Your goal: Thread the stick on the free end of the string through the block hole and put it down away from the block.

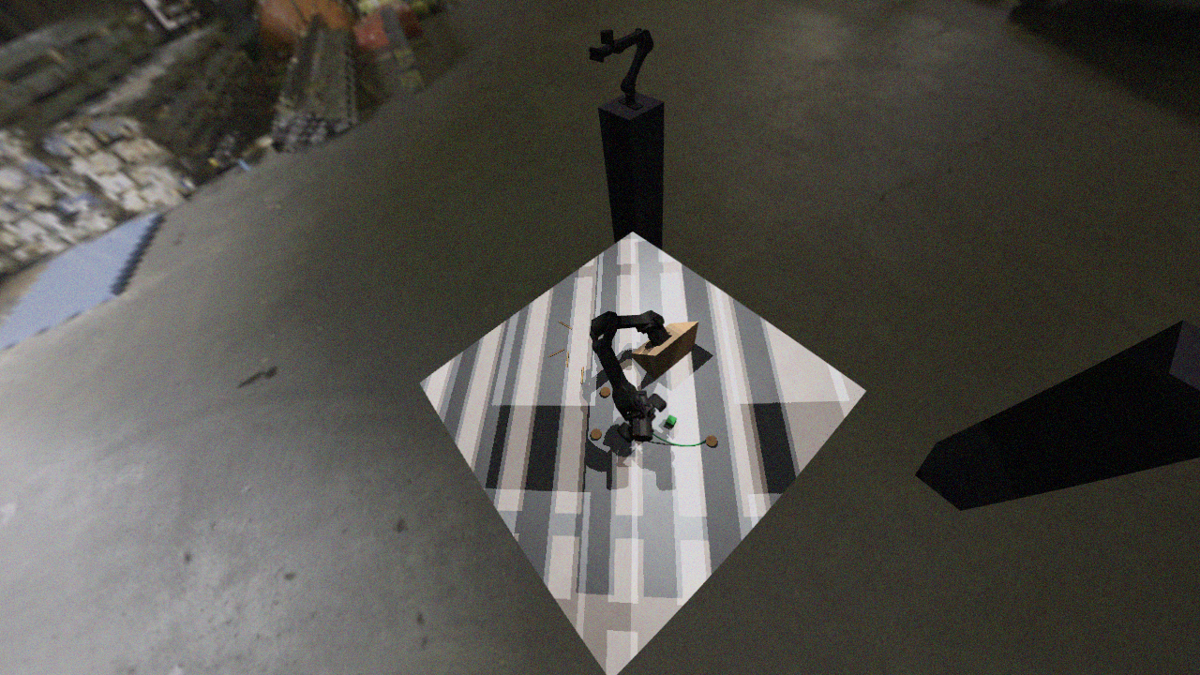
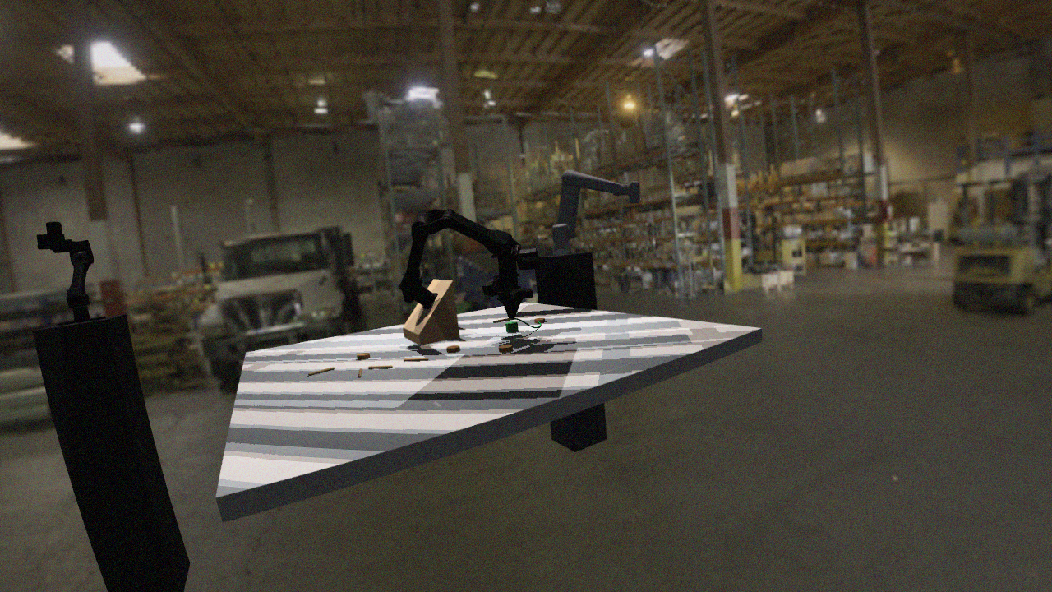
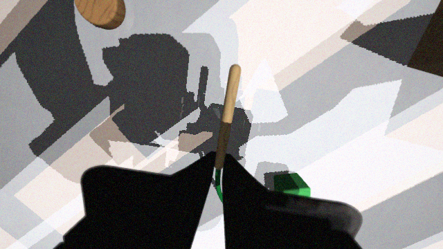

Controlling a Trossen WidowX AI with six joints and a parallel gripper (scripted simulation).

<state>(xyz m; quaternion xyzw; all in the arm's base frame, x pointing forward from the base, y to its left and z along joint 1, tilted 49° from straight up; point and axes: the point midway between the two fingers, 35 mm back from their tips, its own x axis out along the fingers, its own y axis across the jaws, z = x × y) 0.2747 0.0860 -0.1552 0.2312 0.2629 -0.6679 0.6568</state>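
Note:
My gripper (image 2: 512, 316) (image 3: 219, 158) is shut on the stick (image 3: 232, 93) (image 2: 502, 320) at its string end. The stick's far end points away from the fingers; its shadow lies apart from it, so it seems slightly raised. The green string (image 1: 687, 444) (image 3: 219, 189) curves from the stick to a round wooden button (image 1: 712, 442) (image 2: 540, 321). A small green block (image 1: 670, 421) (image 2: 511, 326) (image 3: 294, 185) stands close beside the gripper. A large wooden wedge (image 1: 668, 359) (image 2: 440, 324) stands by the arm's base. I cannot make out a hole in either.
Other round buttons (image 1: 595, 433) (image 1: 604, 392) (image 2: 453, 348) (image 3: 105, 12) lie beside the gripper. Several loose sticks (image 1: 557, 353) (image 2: 320, 371) (image 2: 380, 366) lie farther off. Other arms stand on dark pedestals (image 1: 636, 168) (image 2: 110, 441) beyond the striped table (image 1: 621, 646) (image 2: 294, 441).

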